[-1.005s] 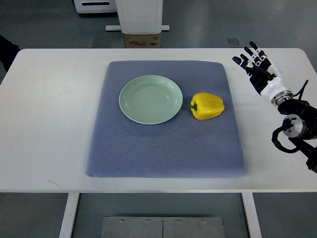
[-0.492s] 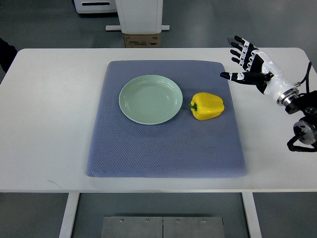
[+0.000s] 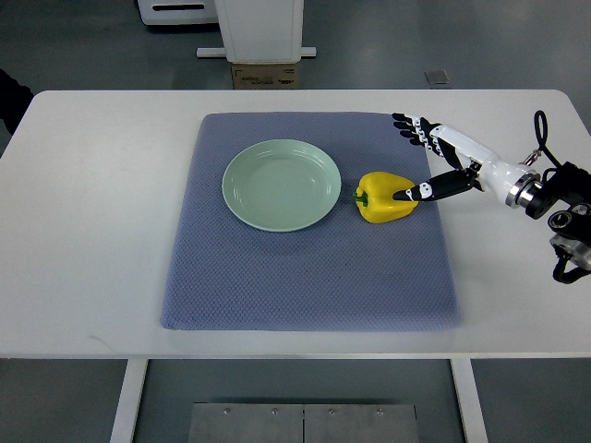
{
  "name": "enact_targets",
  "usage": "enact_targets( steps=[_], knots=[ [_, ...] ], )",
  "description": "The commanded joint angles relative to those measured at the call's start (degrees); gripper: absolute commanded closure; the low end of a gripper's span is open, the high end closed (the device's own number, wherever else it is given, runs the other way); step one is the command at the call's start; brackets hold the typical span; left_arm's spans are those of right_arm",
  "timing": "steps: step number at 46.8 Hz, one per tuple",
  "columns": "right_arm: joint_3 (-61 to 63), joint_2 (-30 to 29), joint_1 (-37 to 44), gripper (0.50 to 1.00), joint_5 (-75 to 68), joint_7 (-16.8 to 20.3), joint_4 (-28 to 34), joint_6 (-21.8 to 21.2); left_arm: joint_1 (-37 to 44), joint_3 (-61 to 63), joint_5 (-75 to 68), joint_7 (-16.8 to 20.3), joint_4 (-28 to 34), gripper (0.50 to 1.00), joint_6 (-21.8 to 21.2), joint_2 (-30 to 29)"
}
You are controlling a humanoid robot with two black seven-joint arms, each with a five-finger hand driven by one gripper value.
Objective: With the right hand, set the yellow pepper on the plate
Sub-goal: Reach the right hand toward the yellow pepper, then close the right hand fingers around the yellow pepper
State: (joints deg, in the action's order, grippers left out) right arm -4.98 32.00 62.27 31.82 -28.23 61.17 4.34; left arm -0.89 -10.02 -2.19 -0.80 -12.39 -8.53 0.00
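The yellow pepper (image 3: 385, 197) lies on its side on the blue mat, green stem pointing left toward the pale green plate (image 3: 242, 205), which holds nothing. My right hand (image 3: 416, 157) reaches in from the right edge, fingers spread wide. Its thumb tip rests over the pepper's right end, while the other fingers (image 3: 411, 127) hover behind the pepper, apart from it. The hand is open and holds nothing. The left arm does not show.
A blue-grey mat (image 3: 305, 277) covers the middle of the white table (image 3: 92, 212). Beyond the far table edge stand a white pedestal base and a cardboard box (image 3: 264, 76) on the floor.
The right hand has swung left and down from the table's far right corner to the pepper, flattening out. Pepper and plate have not moved.
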Motion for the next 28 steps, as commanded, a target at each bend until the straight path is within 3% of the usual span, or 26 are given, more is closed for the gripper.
enact_targets(
  steps=[1,18,28],
  knots=[
    [-3.7,-0.3,2.2,0.502,0.0,-0.1,0.0,1.5,0.0,0.0,0.0,0.0,0.0,0.5,0.0,0.0],
    [-18.1,-7.5,7.9,0.502,0.3,-0.1,-2.0,9.3,0.0,0.0,0.0,0.0,0.0,0.5,0.0,0.0],
    [-21.6,-9.9,7.9,0.513,0.4,0.0,-5.9,10.3,0.0,0.0,0.0,0.0,0.0,0.5,0.0,0.0]
  ],
)
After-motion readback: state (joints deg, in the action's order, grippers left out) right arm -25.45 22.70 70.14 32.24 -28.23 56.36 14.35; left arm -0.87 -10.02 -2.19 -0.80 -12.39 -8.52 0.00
